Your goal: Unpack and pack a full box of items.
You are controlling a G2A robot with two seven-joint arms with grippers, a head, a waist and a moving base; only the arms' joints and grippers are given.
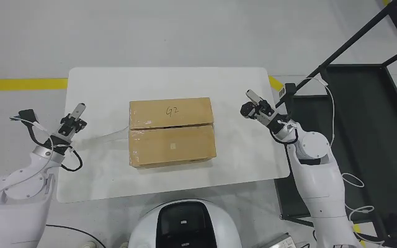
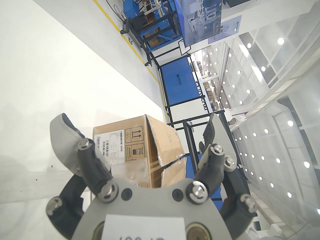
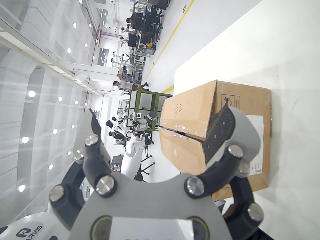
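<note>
Closed box [image 1: 172, 131] sat mid-tabletop [image 1: 248, 158], left hand [image 1: 73, 115] at its 9 o'clock, right hand [image 1: 247, 103] at 3 o'clock, both spread wide, clear of it.

The left gripper [image 2: 139, 126] holds its two grey fingers [image 2: 67, 136] spread wide apart, gripping nothing. Straight ahead of it, framed between the fingertips, a cardboard box [image 2: 150, 146] sits on the white table [image 2: 50, 76]. The end facing the gripper carries a white label [image 2: 110, 144], and ragged tape edges the seam of the shut flaps. Beyond the box stand a black frame [image 2: 190, 138] and a blue panel [image 2: 178, 83].
</note>
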